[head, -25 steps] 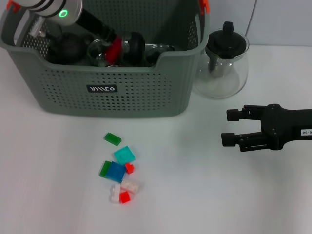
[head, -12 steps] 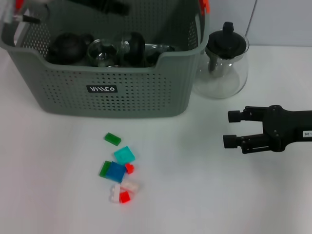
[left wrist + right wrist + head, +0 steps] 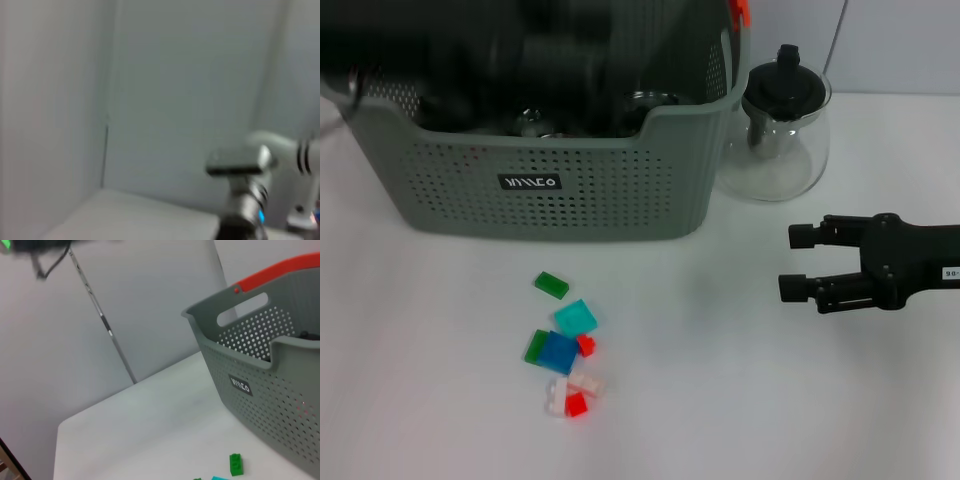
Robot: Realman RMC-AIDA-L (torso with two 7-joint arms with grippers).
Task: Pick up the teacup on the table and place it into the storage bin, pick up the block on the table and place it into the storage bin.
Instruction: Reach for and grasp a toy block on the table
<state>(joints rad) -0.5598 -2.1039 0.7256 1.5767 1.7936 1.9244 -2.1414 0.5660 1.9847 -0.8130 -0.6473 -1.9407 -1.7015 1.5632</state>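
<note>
**Right gripper spread over open table; blocks waiting near the bin**

The right gripper (image 3: 798, 262) is seen at the right of the table (image 3: 740, 400), its two black fingers held apart with nothing between them, pointing left toward the middle. The left gripper cannot be made out: only a dark blur lies across the top of the storage bin (image 3: 540, 180) at the far left, so its state cannot be told.

No teacup is seen on the table; dark and glassy shapes can be made out inside the bin, but what they are cannot be told. The blocks (image 3: 563, 345) are scattered in a loose cluster on the near side of the bin, left of centre: a green one (image 3: 551, 285) lying apart from the rest, a teal one, a blue one, and small red and white ones touching or just beside each other.

The blocks are judged to be light, stiff plastic with smooth faces, likely to skid if nudged. A hold across two opposite flat sides is suggested; the lone green block offers the freest approach, since its neighbours are not crowding it.

Open room is wide between the gripper and the cluster. The bin's near wall stands high and must be cleared from above. A glass teapot (image 3: 782, 130) stands just beside the bin's right end, far from the blocks, and is judged fragile, so a path on the near side is safer.
</note>
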